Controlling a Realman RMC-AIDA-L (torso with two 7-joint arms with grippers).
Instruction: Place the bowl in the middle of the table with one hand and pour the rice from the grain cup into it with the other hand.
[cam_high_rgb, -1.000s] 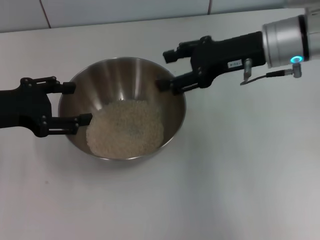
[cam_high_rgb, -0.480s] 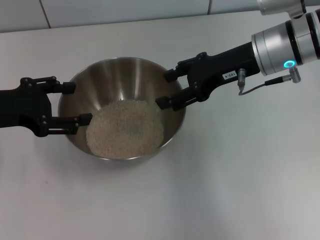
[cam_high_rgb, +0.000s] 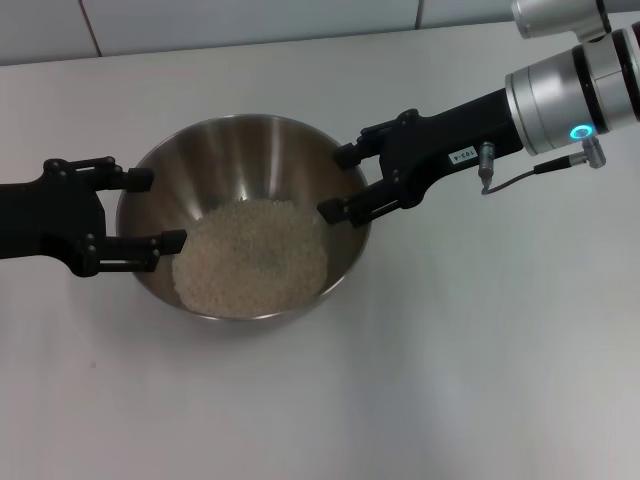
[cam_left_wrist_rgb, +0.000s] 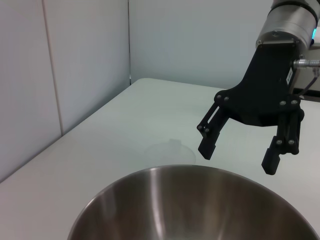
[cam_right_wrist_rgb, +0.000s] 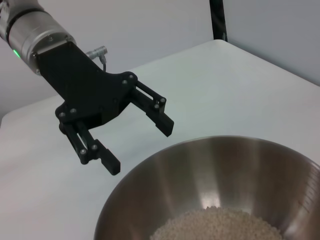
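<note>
The steel bowl (cam_high_rgb: 250, 160) stands mid-table and holds a heap of rice (cam_high_rgb: 250, 255); it also shows in the left wrist view (cam_left_wrist_rgb: 190, 205) and the right wrist view (cam_right_wrist_rgb: 215, 170), where the rice (cam_right_wrist_rgb: 215, 225) lies at the bottom. My left gripper (cam_high_rgb: 158, 210) is open and empty at the bowl's left rim, seen also in the right wrist view (cam_right_wrist_rgb: 138, 145). My right gripper (cam_high_rgb: 338, 183) is open and empty at the bowl's right rim, seen also in the left wrist view (cam_left_wrist_rgb: 238, 156). A faint clear round shape (cam_left_wrist_rgb: 170, 150) lies beyond the bowl; I cannot tell if it is the grain cup.
The white table (cam_high_rgb: 480, 350) spreads around the bowl. A tiled wall (cam_high_rgb: 250, 20) runs along its far edge. A grey cable (cam_high_rgb: 520, 165) hangs under the right wrist.
My right gripper has swung nearer to me along the bowl's right rim, staying open. The left gripper, the bowl and the rice have not moved.
</note>
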